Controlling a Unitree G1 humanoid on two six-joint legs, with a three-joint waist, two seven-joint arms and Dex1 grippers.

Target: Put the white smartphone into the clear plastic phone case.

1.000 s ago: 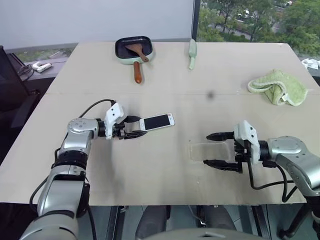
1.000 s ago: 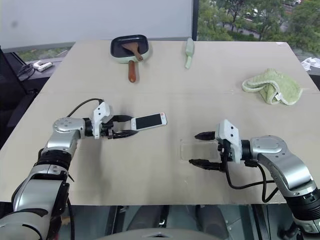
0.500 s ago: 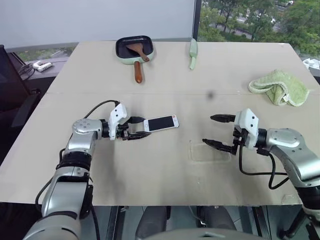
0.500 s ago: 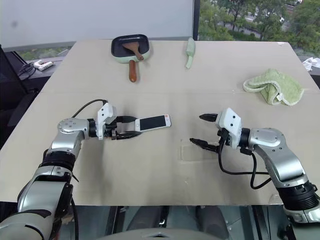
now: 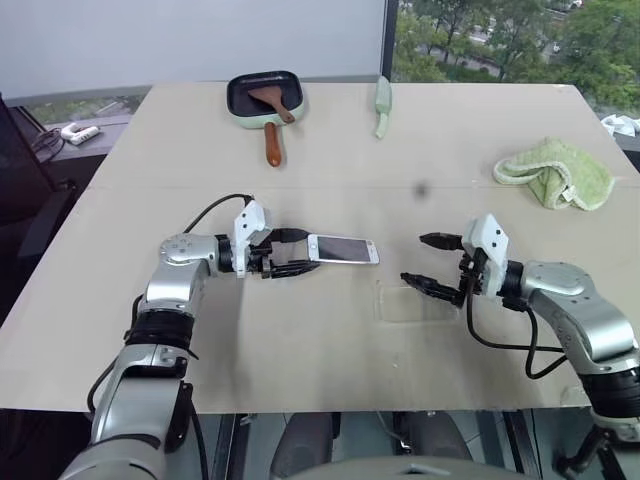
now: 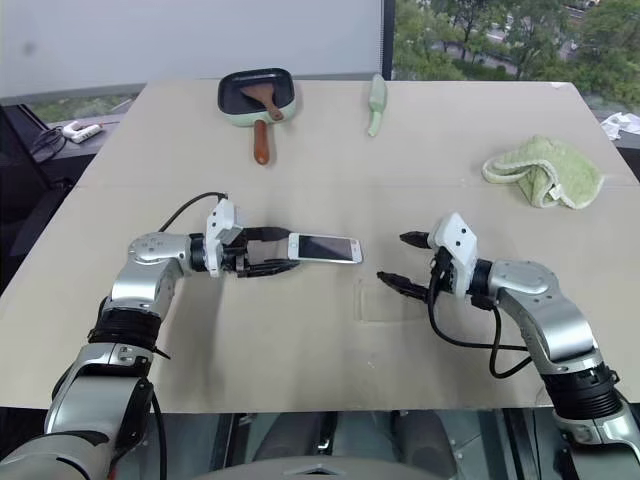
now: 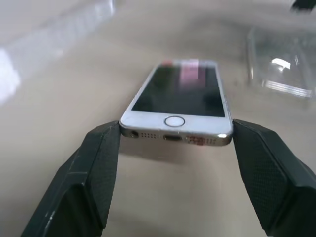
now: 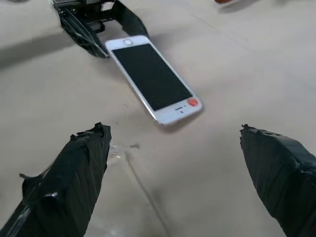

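My left gripper (image 5: 296, 252) is clamping the white smartphone (image 5: 343, 250) above the table (image 5: 300, 340); my right gripper (image 5: 430, 264) is gaping beside the clear plastic phone case (image 5: 410, 303).

L arm reaching inward, L gripper (image 5: 298, 252) fingers clamped on sth flat, R arm bent inward, R gripper (image 5: 430, 264) fingers spread wide, prob. clear of table

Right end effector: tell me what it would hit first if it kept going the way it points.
Probably the white smartphone held out by the left end effector; the open right end effector points at its free end, though depth is unclear.
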